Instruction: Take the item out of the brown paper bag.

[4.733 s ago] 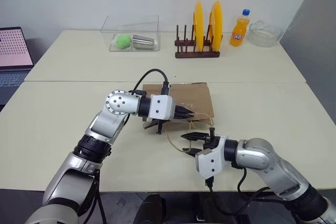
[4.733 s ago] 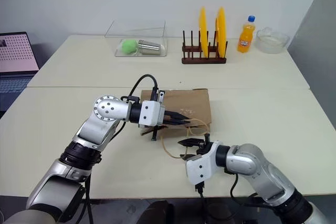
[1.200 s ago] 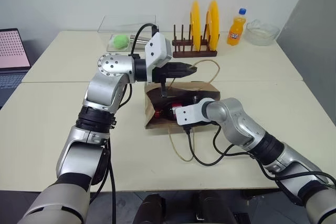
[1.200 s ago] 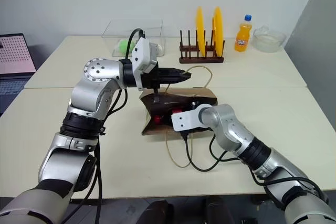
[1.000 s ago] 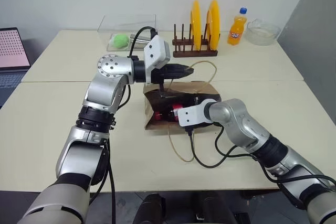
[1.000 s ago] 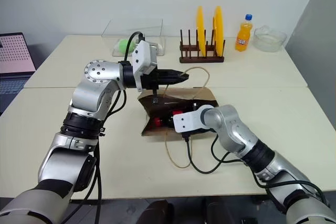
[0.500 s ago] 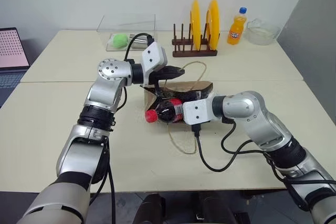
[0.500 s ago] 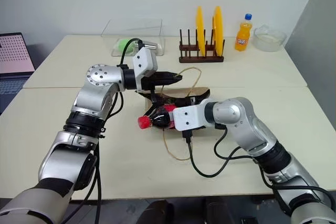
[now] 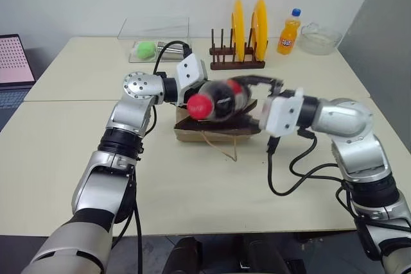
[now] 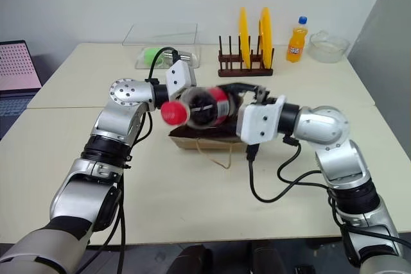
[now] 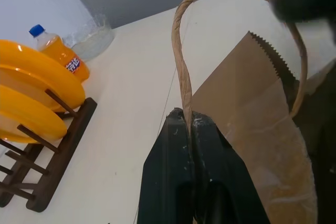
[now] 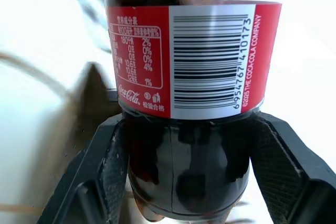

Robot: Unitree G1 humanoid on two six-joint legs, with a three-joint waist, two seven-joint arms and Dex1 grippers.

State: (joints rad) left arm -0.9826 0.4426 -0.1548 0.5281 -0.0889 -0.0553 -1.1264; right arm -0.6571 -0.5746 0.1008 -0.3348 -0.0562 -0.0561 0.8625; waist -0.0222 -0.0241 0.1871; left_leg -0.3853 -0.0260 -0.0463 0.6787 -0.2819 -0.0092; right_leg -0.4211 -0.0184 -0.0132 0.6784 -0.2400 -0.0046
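my right gripper (image 12: 189, 177) clamping dark cola bottle, red label and cap (image 9: 215, 99), low on smooth rigid body; weighty, slippery. left gripper (image 11: 189, 129) pinching shut on twisted-paper handle (image 11: 181, 77) of limp brown paper bag (image 9: 212, 129).

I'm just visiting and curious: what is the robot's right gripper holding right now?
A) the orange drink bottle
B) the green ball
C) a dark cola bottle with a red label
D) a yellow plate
C: the right gripper has its fingers either side of the dark cola bottle with the red label.
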